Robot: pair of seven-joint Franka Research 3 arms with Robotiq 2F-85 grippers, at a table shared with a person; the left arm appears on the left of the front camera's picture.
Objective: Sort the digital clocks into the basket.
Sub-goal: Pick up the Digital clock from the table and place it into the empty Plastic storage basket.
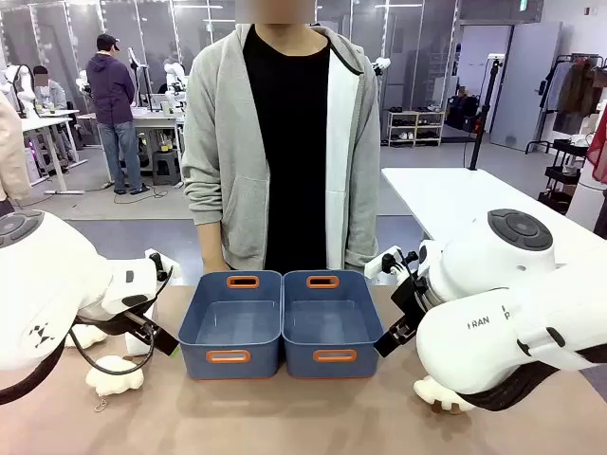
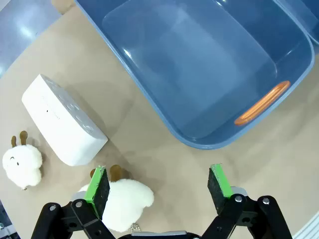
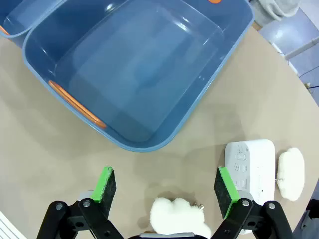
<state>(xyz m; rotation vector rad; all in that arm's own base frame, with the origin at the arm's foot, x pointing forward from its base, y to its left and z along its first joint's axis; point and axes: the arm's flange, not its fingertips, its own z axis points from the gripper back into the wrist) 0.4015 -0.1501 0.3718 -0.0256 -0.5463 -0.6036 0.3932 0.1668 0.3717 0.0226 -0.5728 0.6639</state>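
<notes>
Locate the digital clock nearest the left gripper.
Left wrist view: the digital clock lies flat on the table, between the slate-blue bin and a small cloud plush, ahead of the open left gripper.

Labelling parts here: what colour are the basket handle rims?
Orange; the handle rims show best in the front view.

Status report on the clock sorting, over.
Left gripper, right gripper open, empty. Left basket, right basket empty; left clock, right clock on table. Plush pieces beside each clock.
</notes>
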